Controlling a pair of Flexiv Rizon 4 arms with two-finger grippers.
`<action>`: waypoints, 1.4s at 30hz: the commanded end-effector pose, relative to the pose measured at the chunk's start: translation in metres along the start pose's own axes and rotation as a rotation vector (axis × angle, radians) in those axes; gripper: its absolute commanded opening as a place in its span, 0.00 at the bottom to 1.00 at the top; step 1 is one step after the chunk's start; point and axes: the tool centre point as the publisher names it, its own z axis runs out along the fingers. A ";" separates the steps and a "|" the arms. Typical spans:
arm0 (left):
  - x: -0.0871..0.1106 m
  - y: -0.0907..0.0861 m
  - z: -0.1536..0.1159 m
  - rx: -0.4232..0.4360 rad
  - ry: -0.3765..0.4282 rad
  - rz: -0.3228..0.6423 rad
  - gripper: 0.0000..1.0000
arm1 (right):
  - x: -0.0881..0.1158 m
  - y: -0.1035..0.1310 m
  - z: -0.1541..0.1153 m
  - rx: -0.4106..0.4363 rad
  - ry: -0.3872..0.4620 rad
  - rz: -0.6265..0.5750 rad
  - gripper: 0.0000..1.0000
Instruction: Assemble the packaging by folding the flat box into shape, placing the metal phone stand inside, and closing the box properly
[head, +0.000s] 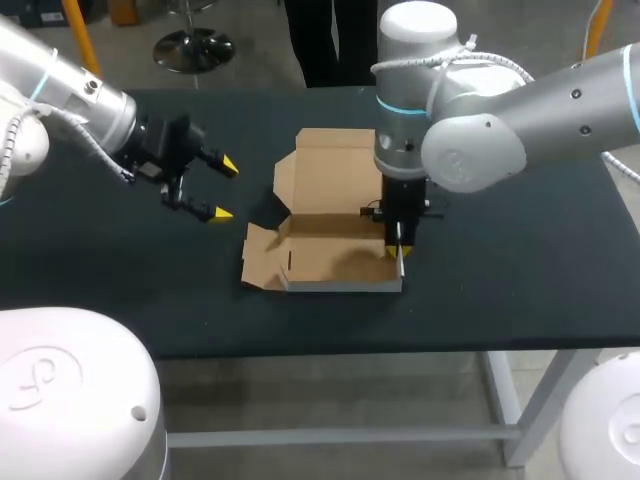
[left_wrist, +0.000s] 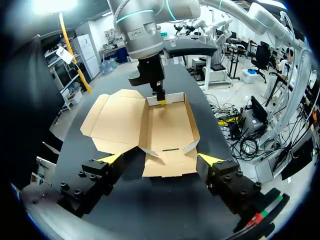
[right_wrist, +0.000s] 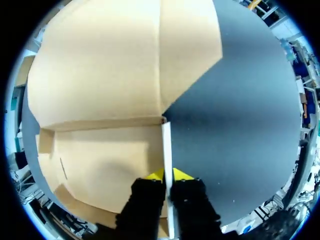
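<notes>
Half-folded cardboard box (head: 330, 245) near the middle of your black table (head: 520, 260), lid flap (head: 335, 160) lying open on its far side, its right-hand side wall (right_wrist: 166, 145) upright and, as far as you can see, pinched between the closed fingers of your right gripper (right_wrist: 167, 174), your left gripper (head: 221, 188) spread wide, hovering off the box's left.

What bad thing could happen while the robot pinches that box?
The right gripper pinches only the thin side wall, so the cardboard could bend or tear if it pulls hard. The left gripper hangs open, off the box, so nothing steadies it and it might slide on the table.
</notes>
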 end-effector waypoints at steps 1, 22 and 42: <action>0.000 0.000 -0.001 -0.004 0.004 -0.001 1.00 | -0.001 -0.004 0.001 -0.065 0.005 0.005 0.11; 0.000 0.000 -0.001 -0.004 0.004 -0.001 1.00 | 0.002 -0.005 0.004 -0.087 -0.009 -0.023 0.00; 0.000 0.000 -0.001 -0.004 0.004 -0.001 1.00 | -0.013 0.006 0.002 -0.125 -0.300 0.023 0.00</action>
